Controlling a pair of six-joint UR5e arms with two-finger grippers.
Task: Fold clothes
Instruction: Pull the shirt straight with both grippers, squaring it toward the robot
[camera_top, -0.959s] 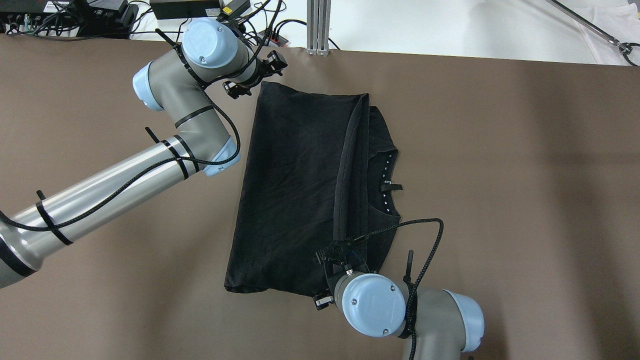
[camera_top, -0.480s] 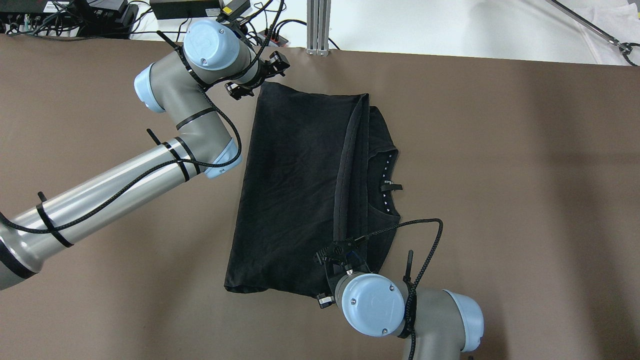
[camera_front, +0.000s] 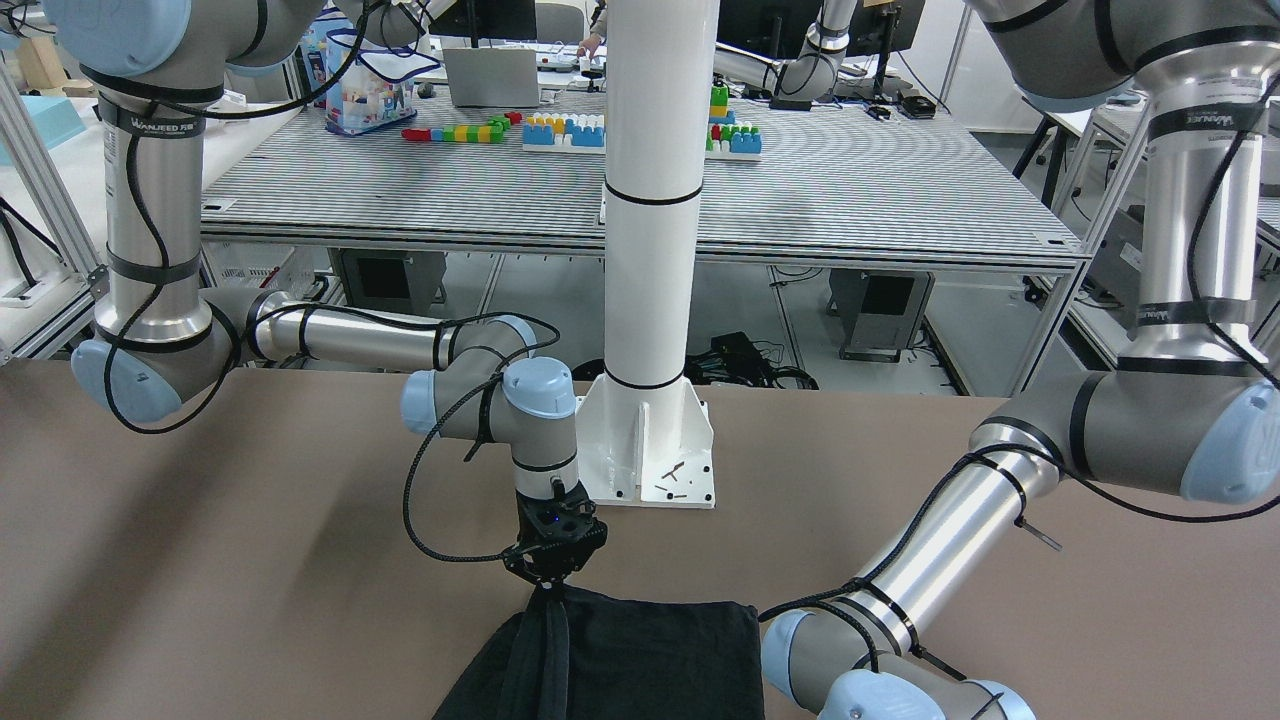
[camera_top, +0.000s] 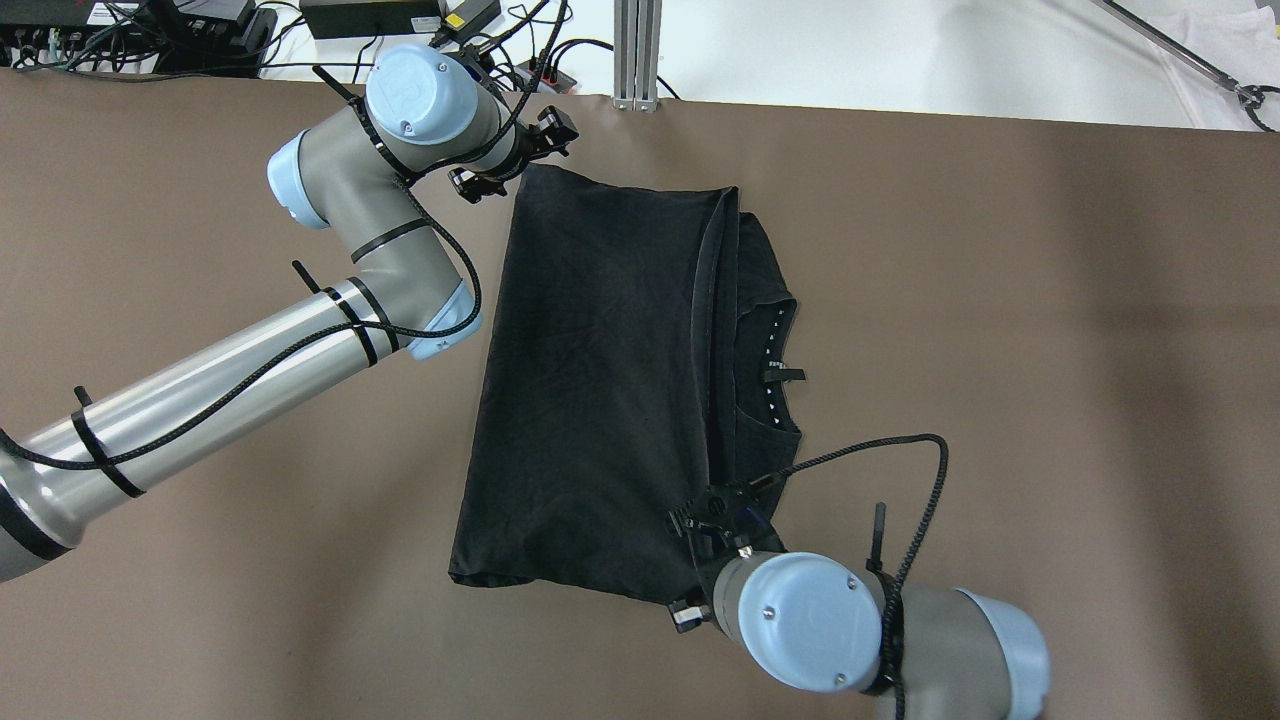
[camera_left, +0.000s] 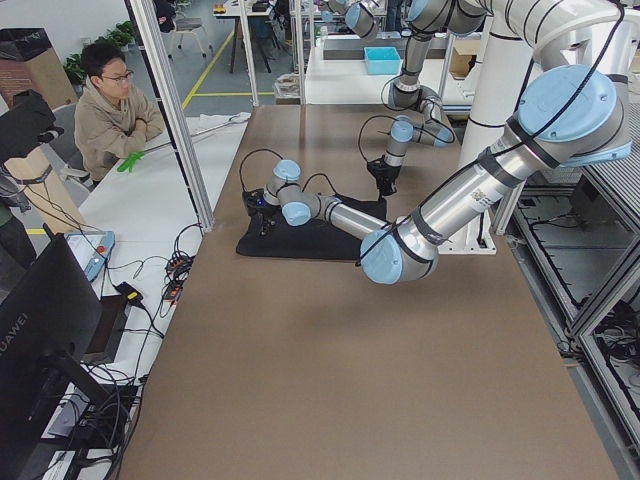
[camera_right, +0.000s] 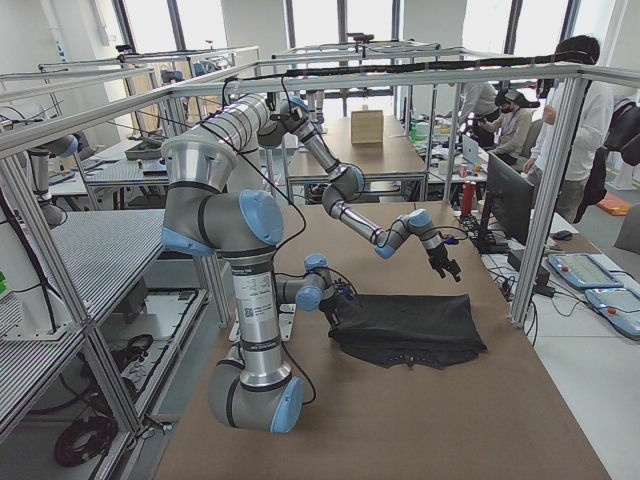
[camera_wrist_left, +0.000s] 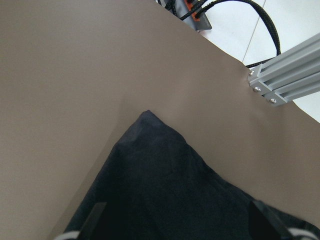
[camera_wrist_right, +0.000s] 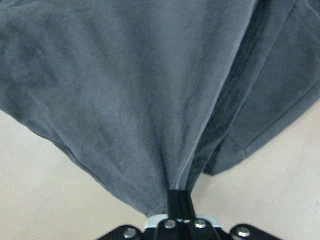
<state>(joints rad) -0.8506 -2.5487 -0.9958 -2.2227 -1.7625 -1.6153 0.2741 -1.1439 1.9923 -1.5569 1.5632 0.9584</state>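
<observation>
Shirt (camera_top: 590, 380): flat on the table (camera_top: 1000, 300), about mid-width, neckline (camera_top: 775, 370) on the robot's right side. Left gripper (camera_top: 512, 155): at its far left corner. Right gripper (camera_top: 708, 505): on its near edge, right of centre.

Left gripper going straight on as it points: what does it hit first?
Probably the black shirt near its corner, centred ahead of the open left gripper, with the table under it; depth is unclear.
</observation>
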